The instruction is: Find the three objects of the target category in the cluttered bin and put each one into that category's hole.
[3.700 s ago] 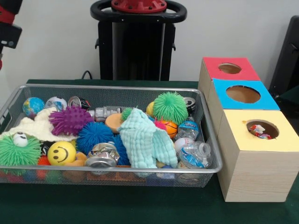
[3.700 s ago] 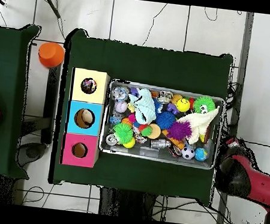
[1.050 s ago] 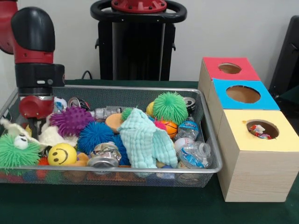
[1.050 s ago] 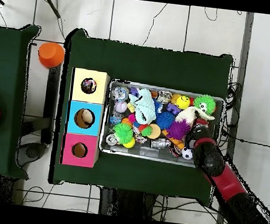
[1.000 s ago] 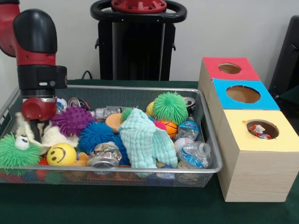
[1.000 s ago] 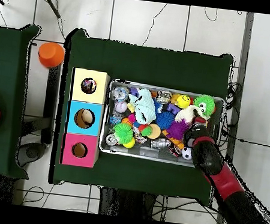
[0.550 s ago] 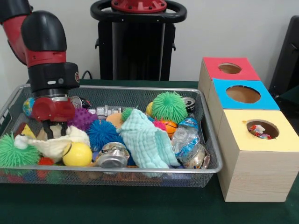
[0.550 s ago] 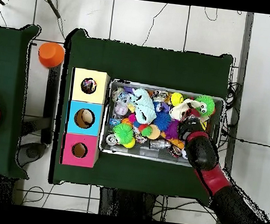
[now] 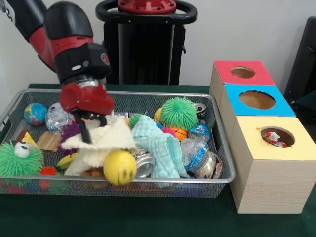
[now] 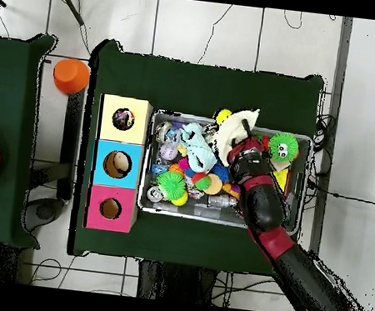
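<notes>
My gripper [image 9: 88, 132] is over the left-middle of the wire mesh bin [image 9: 148, 93], shut on the cream-yellow knitted cloth [image 9: 101, 143], which hangs from it just above the clutter. A yellow smiley ball [image 9: 120, 167] sits against the cloth's lower edge at the bin's front rim. The yellow-topped hole [image 9: 277, 137] is in the nearest wooden box on the right, with a confetti-patterned cloth [image 9: 273, 138] showing inside it. In the overhead view the gripper [image 10: 240, 149] holds the cloth [image 10: 231, 130] near one long rim of the bin [image 10: 184, 215], and the yellow hole [image 10: 123, 119] is to its left.
A mint-green cloth [image 9: 157, 144] lies mid-bin among spiky balls [image 9: 179, 112] [image 9: 19, 160], crushed cans and bottles [image 9: 195, 153]. The blue-topped box [image 9: 256, 99] and the red-topped box [image 9: 243, 72] stand behind the yellow one. The black pedestal [image 9: 145, 44] is beyond the bin.
The arm has swung from the bin's left end toward its middle and lifted the cream-yellow cloth out of the clutter. The yellow smiley ball and several spiky balls have shifted.
</notes>
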